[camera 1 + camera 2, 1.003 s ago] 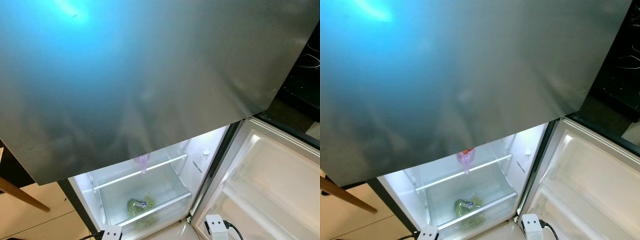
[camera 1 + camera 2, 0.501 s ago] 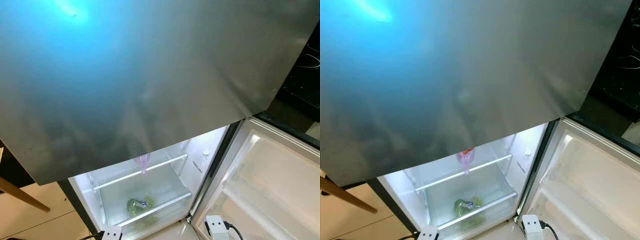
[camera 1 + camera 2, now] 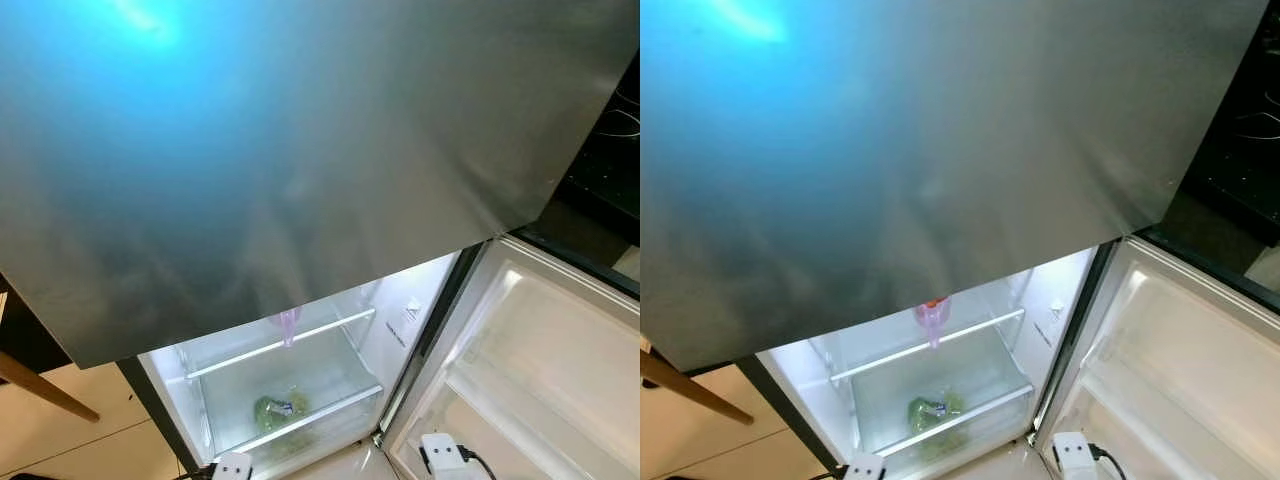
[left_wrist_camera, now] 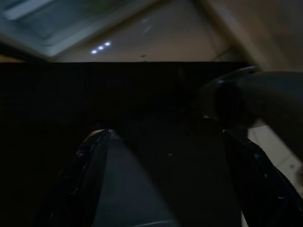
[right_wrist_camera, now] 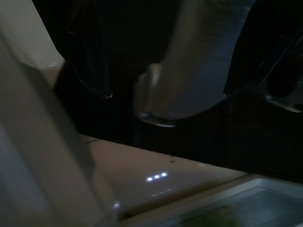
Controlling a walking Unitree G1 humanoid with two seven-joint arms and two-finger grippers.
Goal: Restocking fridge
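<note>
Steel upper door (image 3: 320, 150) of the fridge spreads across most of the head views, closed. Below it the lower compartment (image 3: 290, 390) stands lit, its door (image 3: 530, 370) swung open to the right. A green bagged vegetable (image 3: 278, 408) lies in the bottom drawer, and a pale purple item (image 3: 931, 318) sits on the glass shelf (image 3: 285, 345) above. The left gripper (image 4: 180, 156) and right gripper (image 5: 165, 71) both have their fingers apart in the dark wrist views.

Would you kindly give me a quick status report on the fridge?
Both arms low, moving. White fridge compartment open and lit, green bagged vegetables in its drawer. Closed grey steel upper door blocks most of the view.
</note>
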